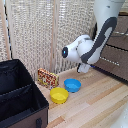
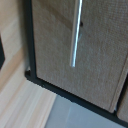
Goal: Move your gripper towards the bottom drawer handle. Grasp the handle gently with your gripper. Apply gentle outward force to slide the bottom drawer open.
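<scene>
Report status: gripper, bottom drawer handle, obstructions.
White boxy gripper low beside the brown drawer, a blue fingertip visible. Thin silver bar handle ahead in wrist view, ungrasped. Nothing seen blocking it.

1. We see a bulky robot arm (image 1: pixel 102 30) in the exterior view, with a glossy white shell and smooth, rounded segments.
2. A wide dark grey-black band runs down the side of its long link, curving with the casing.
3. Its rounded joint housing (image 1: pixel 75 50) is white; the end cap facing the exterior view's left is a dark disc with a small blue mark in it.
4. We make out a darker underside where the white housings meet, near the wrist.
5. We cannot tell any screws, cables or lettering at this blur.
6. The wrist view shows no part of the arm itself.
</scene>
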You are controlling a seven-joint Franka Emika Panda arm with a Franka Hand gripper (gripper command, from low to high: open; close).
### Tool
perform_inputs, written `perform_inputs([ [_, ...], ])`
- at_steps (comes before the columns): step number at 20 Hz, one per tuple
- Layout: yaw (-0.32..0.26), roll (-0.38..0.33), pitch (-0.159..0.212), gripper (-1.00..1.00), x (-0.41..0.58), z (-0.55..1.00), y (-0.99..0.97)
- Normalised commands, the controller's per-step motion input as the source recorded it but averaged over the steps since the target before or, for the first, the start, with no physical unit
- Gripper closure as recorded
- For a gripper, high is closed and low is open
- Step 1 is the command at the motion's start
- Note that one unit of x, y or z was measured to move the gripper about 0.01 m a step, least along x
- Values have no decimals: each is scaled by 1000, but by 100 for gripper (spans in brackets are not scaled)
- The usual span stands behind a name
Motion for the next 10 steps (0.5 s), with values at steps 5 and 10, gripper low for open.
perform_inputs([
  [5,-15,-311,4,-100,14,-45,-529],
  [10,113,-197,0,-100,-9,0,-526],
])
